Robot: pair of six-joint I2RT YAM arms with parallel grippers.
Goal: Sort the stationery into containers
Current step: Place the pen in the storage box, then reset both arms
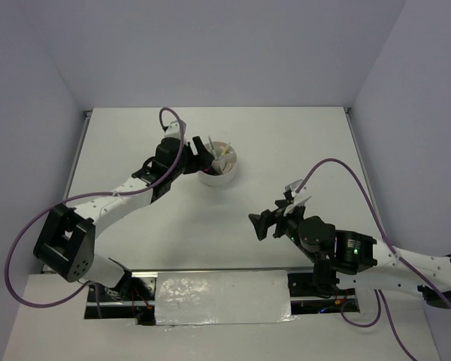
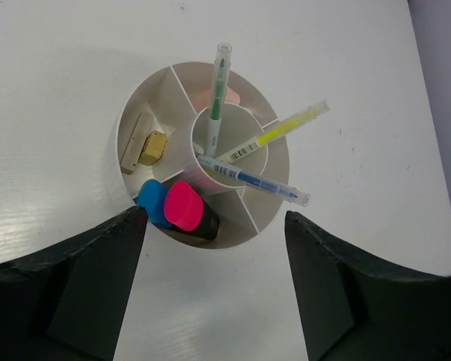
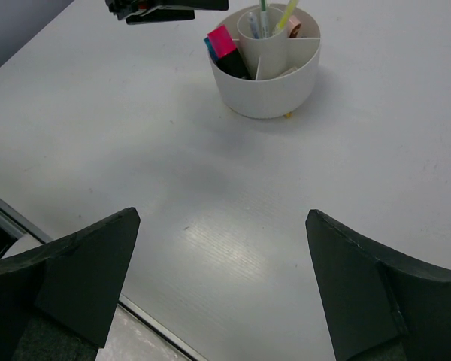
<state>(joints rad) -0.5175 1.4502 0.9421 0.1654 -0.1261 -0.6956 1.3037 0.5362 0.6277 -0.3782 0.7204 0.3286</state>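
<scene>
Cup: the round white divided cup (image 2: pixel 260 212) stands on the far half of the bench (image 1: pixel 308 143), a little left of its middle, well clear of every edge.
Centre tube: a green-and-white pen (image 2: pixel 219 86), a yellow stick (image 2: pixel 289 126) and a blue pen (image 2: pixel 252 180) lean out of it.
Near compartment: a pink highlighter (image 2: pixel 185 207) and a blue highlighter (image 2: pixel 151 199) stand caps up, touching.
Near-right compartment: a tan block (image 2: pixel 134 140) lies beside a yellowish piece (image 2: pixel 154 147).
Far compartment: something pink, mostly hidden.
Left gripper (image 2: pixel 214 301): just beside the cup on its near-left side, jaws spread, holding nothing.
Right gripper (image 3: pixel 222 289): over the near-right bench, well apart from the cup, jaws spread wide, holding nothing.
</scene>
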